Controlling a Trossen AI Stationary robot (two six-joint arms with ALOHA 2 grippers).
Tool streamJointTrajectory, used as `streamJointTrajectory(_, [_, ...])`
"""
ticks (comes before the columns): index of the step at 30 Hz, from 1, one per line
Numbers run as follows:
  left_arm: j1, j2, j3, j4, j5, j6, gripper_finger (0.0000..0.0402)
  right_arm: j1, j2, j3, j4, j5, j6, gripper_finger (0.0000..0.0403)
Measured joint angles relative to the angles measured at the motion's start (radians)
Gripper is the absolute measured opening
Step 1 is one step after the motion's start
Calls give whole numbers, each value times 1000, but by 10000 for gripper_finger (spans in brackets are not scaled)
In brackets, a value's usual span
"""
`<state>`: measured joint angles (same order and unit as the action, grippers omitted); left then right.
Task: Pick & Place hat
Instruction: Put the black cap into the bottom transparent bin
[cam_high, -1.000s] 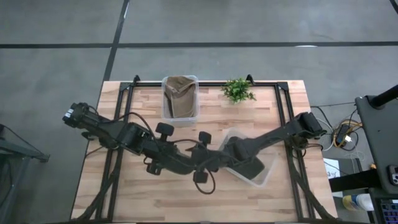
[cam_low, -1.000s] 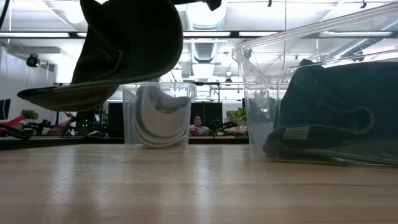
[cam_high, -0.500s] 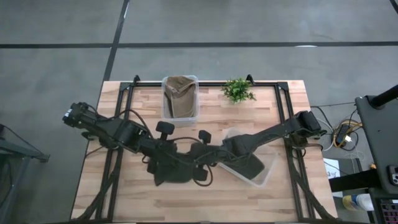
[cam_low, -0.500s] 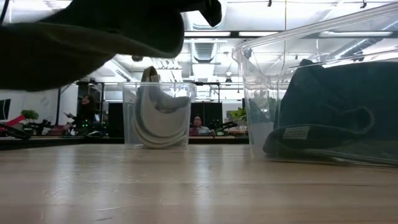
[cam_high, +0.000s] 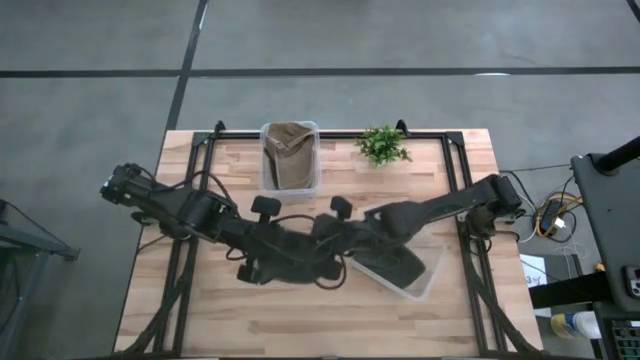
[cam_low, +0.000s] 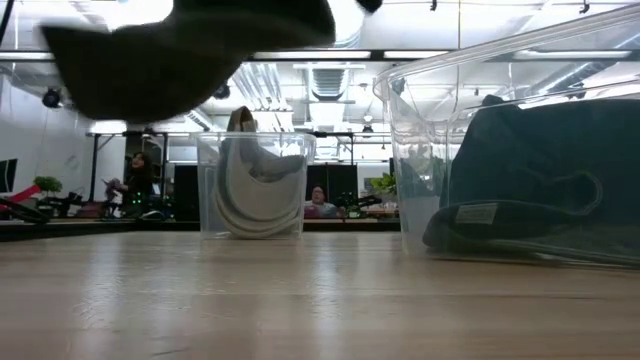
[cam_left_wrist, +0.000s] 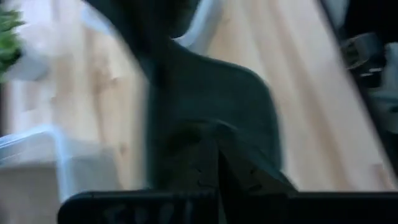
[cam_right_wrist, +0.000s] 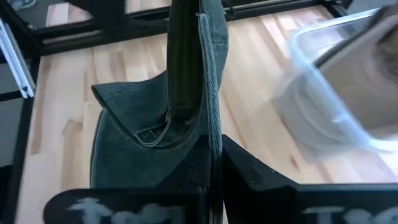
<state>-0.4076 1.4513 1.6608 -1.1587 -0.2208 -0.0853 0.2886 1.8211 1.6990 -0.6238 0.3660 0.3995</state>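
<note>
A dark green hat (cam_low: 190, 45) hangs high above the table's middle between my two arms; in the high view the hat (cam_high: 292, 266) is a dark mass under them. My left gripper (cam_left_wrist: 217, 186) comes in from the left and is shut on it. My right gripper (cam_right_wrist: 211, 171) reaches over from the right and is shut on it too. The hat's rear strap with its metal buckle (cam_right_wrist: 152, 134) shows in the right wrist view. My left gripper pinches a fold of the hat's dark cloth (cam_left_wrist: 208, 134) between its two fingers. The hat spreads out ahead of the fingers, clear of the table. My right gripper pinches the hat's stitched edge (cam_right_wrist: 210, 118) between its two fingers, beside the rear strap. The cloth stands on edge in line with the fingers, and the hat hangs clear of the table.
A small clear bin (cam_high: 290, 160) with a tan hat stands at the far middle. A larger clear bin (cam_high: 425, 280) lies tilted at the right with another dark hat (cam_low: 540, 185) inside. A small green plant (cam_high: 382, 145) sits at the far edge. Bare wood lies near the front.
My right gripper has closed on the hat. The hat, which hung down with its brim low, has spread out level and then risen higher above the table.
</note>
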Motion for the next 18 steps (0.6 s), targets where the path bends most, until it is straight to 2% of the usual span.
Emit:
streamJointTrajectory(3, [-2,-1,8,15,67,-1,15,1,-28,86,-133,3,33,10])
streamJointTrajectory(8, [-4,-3,2,41,123,-18,73,1,-78,246,-431,-1,159,9])
streamJointTrajectory(13, [-8,-3,-15,36,67,-14,133,28,-139,357,-705,3,355,9])
streamJointTrajectory(18, [-8,-3,-31,40,36,1,159,95,-227,367,-855,7,568,9])
